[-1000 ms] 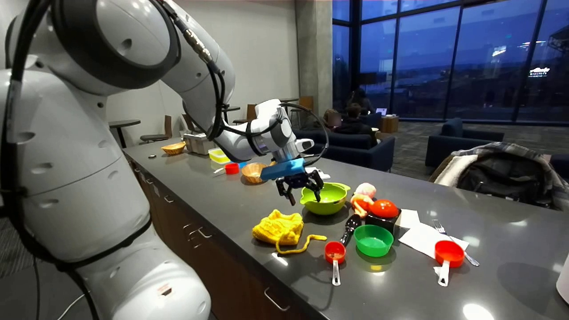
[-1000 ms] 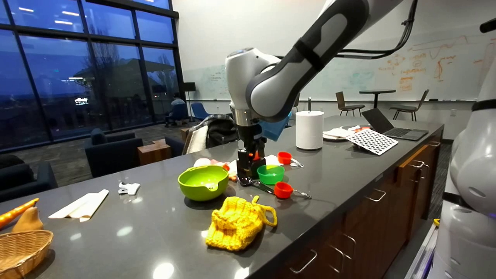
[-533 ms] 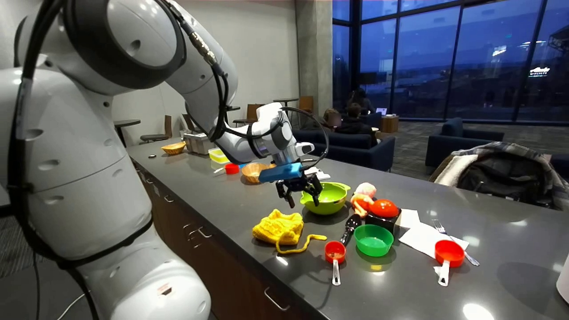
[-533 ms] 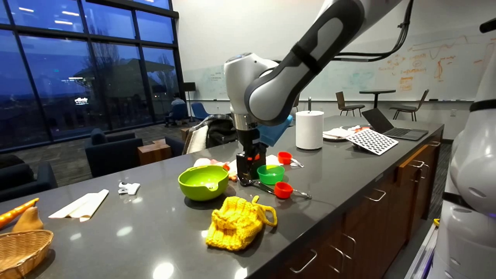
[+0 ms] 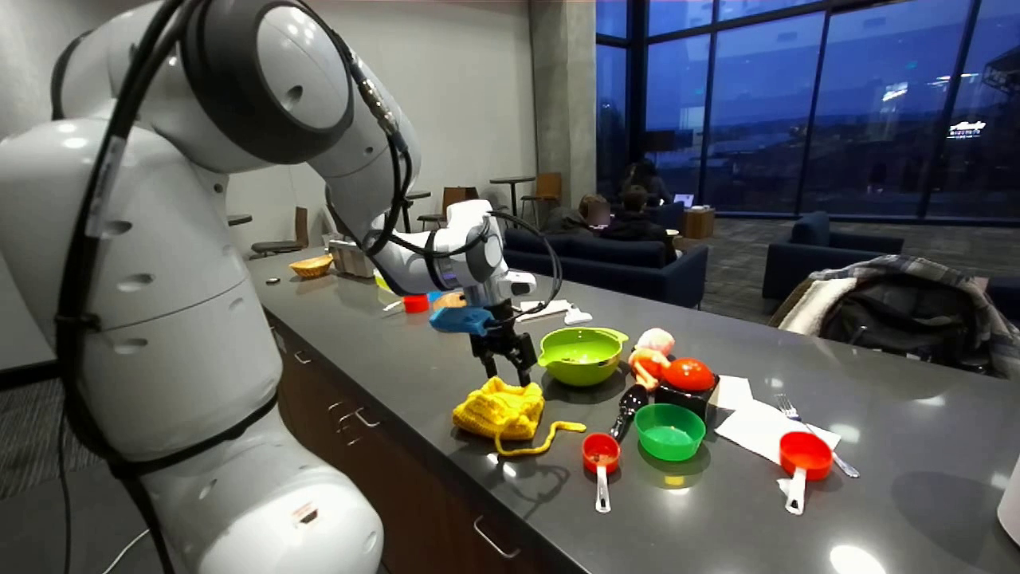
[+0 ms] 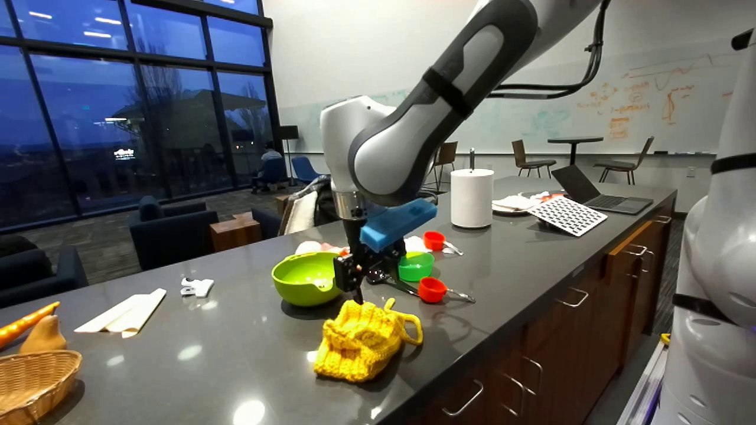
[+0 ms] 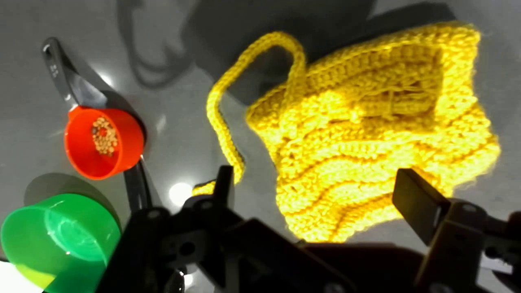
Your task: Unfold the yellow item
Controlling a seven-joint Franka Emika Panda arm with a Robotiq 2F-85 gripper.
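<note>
I judge I'm lining up a grasp; next I should pinch one loose layer of the limp, bright-yellow knitted cloth (image 5: 498, 410), bunched on the glossy dark-grey surface (image 5: 701, 518). My black two-fingered hand (image 5: 508, 375) points down low over its edge, spread wide; whether they touch, I can't tell. Right of it sits a round lime-green bowl (image 5: 584, 363).
</note>
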